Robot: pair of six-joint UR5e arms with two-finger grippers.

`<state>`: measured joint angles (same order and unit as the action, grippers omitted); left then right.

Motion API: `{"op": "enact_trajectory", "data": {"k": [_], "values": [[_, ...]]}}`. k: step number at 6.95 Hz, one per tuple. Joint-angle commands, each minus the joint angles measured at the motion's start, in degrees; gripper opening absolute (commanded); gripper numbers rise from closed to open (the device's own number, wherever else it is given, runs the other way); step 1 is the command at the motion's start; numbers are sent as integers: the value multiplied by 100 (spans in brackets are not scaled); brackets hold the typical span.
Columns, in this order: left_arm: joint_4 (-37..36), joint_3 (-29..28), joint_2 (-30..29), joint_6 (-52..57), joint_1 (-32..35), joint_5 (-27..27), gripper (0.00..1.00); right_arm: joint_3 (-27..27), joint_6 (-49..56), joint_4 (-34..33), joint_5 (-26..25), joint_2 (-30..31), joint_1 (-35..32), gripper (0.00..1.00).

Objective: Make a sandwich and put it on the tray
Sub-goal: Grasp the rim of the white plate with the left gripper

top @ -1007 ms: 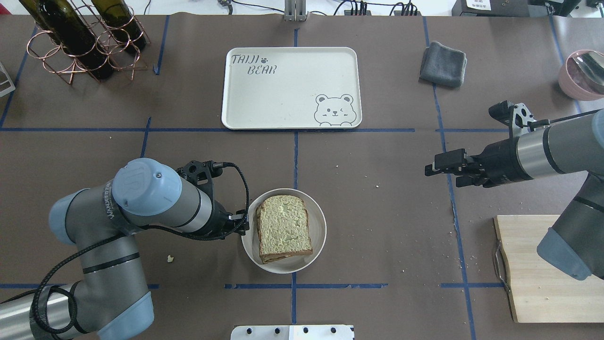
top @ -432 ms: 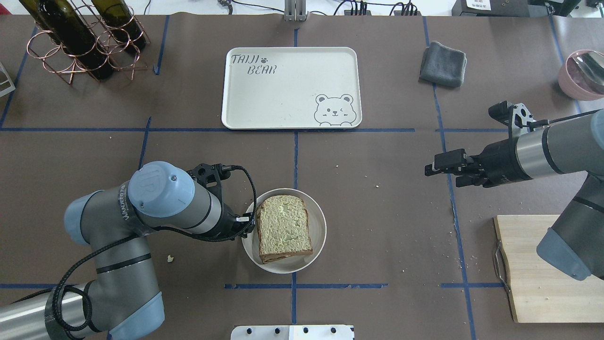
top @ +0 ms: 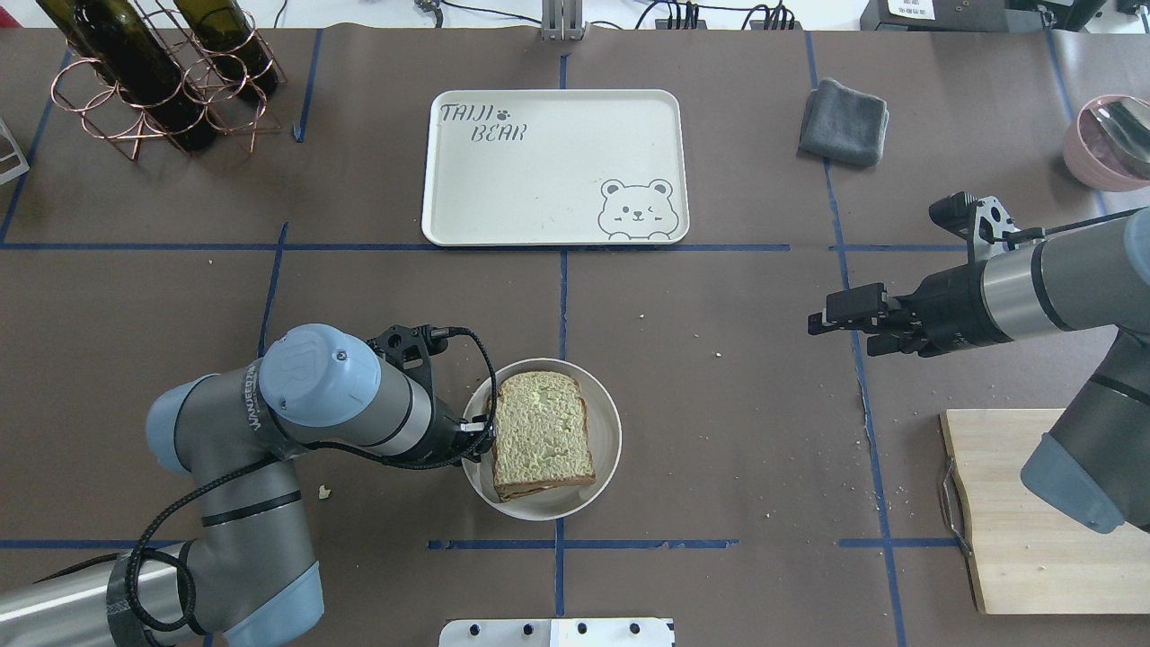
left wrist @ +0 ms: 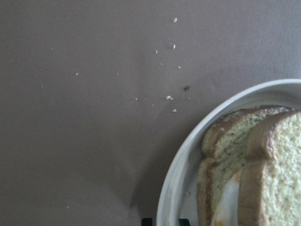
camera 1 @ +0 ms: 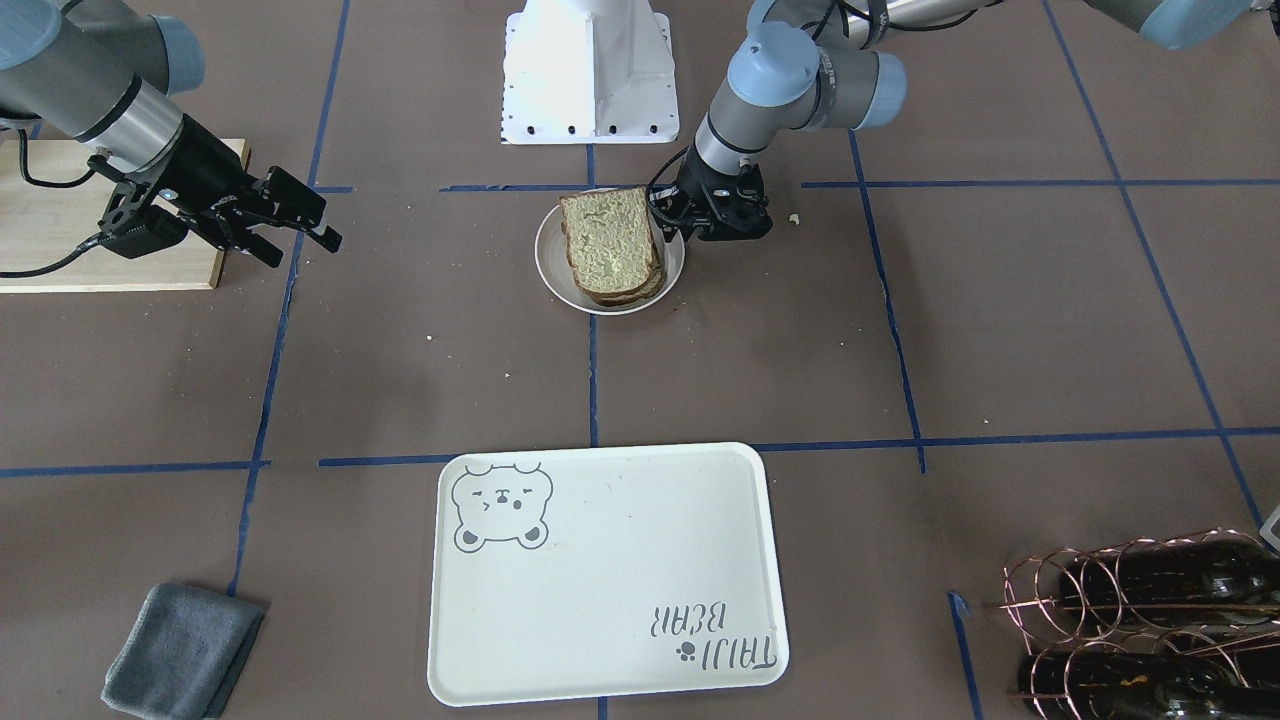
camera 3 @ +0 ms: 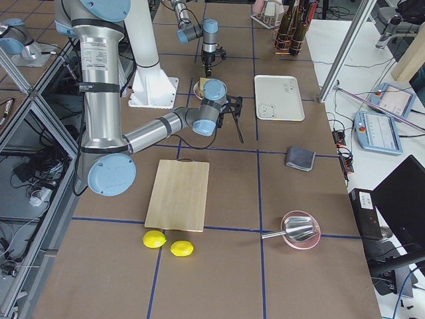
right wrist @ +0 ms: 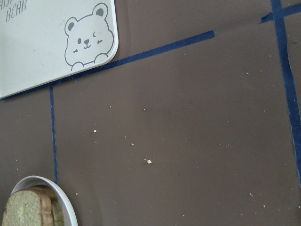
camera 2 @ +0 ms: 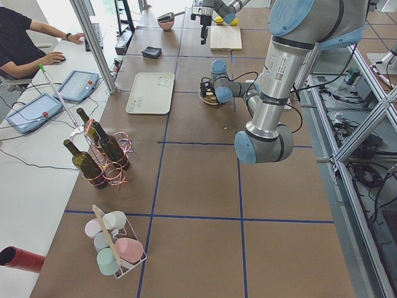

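Sandwich (top: 542,436) built, egg (left wrist: 225,200) inside, sitting on the plate (top: 612,422), well apart from the tray (top: 557,171). Left jaws at the plate's rim, I can't tell their gap; right jaws wide, holding nothing. I'd say only the transfer remains.

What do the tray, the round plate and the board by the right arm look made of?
The tray is cream and matte, with a moulded lip and a printed bear, so it is likely plastic or melamine. The plate is smooth white with a faint sheen: ceramic or melamine, I cannot tell which. The cutting board is pale wood or bamboo, with grain lines showing and an unvarnished look.
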<state>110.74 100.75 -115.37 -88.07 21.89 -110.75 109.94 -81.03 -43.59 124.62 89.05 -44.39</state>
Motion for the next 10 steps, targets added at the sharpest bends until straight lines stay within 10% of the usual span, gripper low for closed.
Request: {"op": "enact_trajectory", "data": {"k": [1, 4, 5, 10], "values": [[26, -73, 6, 9, -88, 1, 22, 1, 0, 0, 0, 7, 0, 100], [158, -117, -3, 0, -88, -8, 17, 1, 0, 0, 0, -2, 0, 100], [158, -30, -3, 0, -88, -8, 0, 1, 0, 0, 0, -2, 0, 100], [910, 227, -152, -1971, -27, -8, 0, 97, 0, 18, 71, 235, -87, 100]]}}
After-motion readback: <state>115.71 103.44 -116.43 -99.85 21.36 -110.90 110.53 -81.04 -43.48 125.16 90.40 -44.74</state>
